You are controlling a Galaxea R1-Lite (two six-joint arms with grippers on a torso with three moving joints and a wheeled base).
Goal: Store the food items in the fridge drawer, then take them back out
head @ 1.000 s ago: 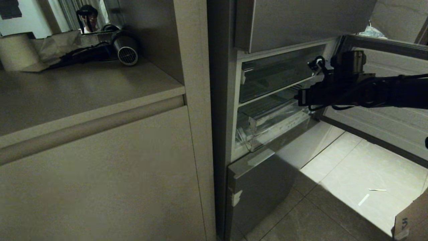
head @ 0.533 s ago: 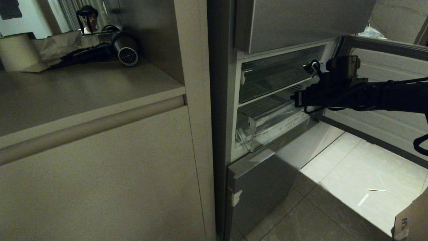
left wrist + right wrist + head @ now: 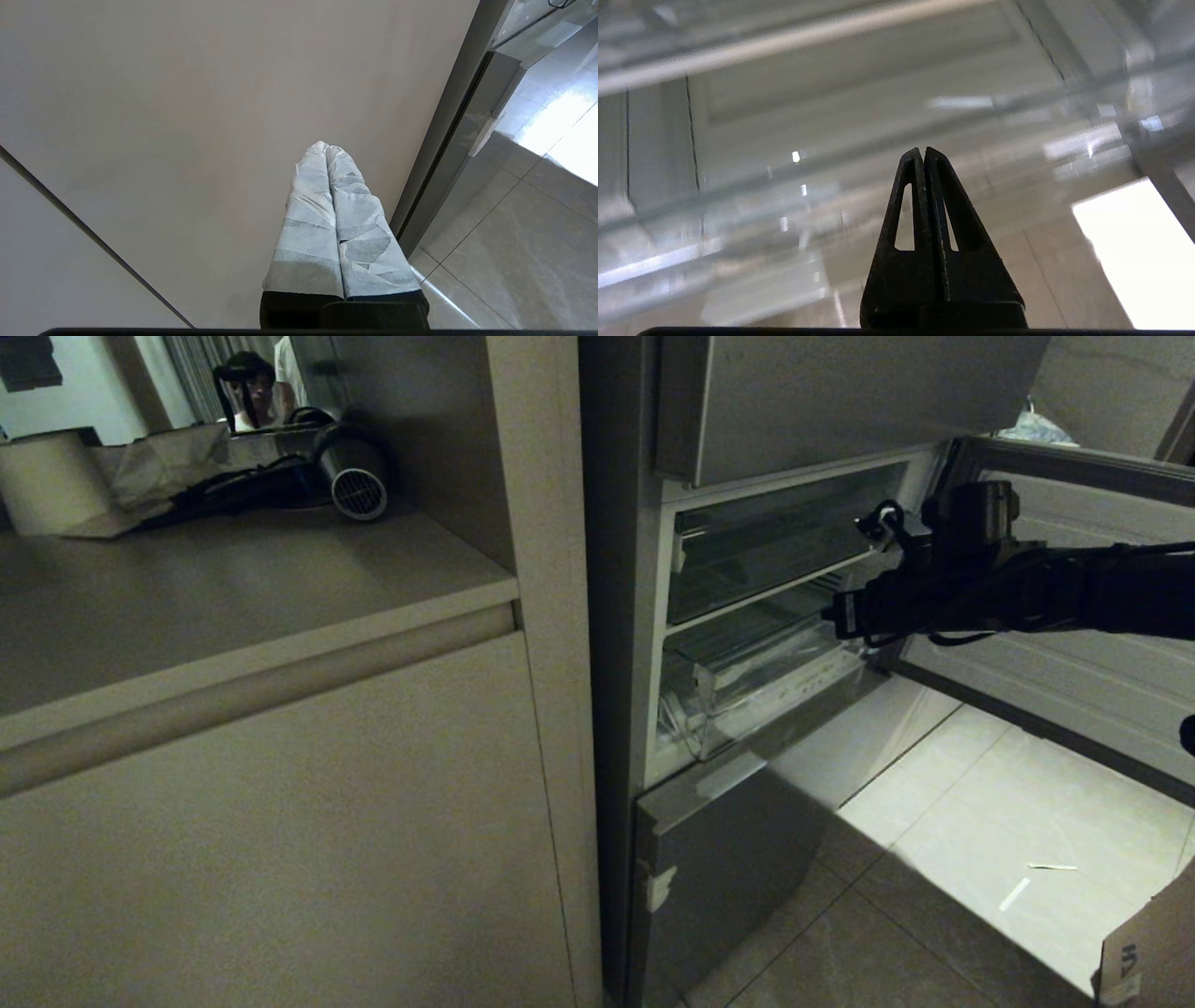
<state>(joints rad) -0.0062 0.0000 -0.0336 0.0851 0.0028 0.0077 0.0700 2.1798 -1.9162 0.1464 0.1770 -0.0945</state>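
Observation:
The fridge drawer (image 3: 747,686), a clear plastic bin with a thick front lip, sits low in the open fridge and sticks out a little. No food items show in it or anywhere else in these views. My right gripper (image 3: 837,613) reaches in from the right, level with the shelf edge just above the drawer's right end; it is shut and empty (image 3: 923,150), and only blurred clear plastic lies beyond its tips. My left gripper (image 3: 327,147), its fingers wrapped in pale tape, is shut and empty, parked facing the beige cabinet panel (image 3: 187,116).
The fridge door (image 3: 1074,644) stands open at right, behind the arm. Above the drawer is another clear compartment (image 3: 766,546); below it is a grey steel panel (image 3: 719,859). A counter (image 3: 233,588) at left holds a hair dryer (image 3: 350,476). A cardboard box corner (image 3: 1148,943) lies on the floor.
My right arm swayed slightly left toward the fridge and back, ending almost where it was. The gripper stayed shut. The drawer has not moved.

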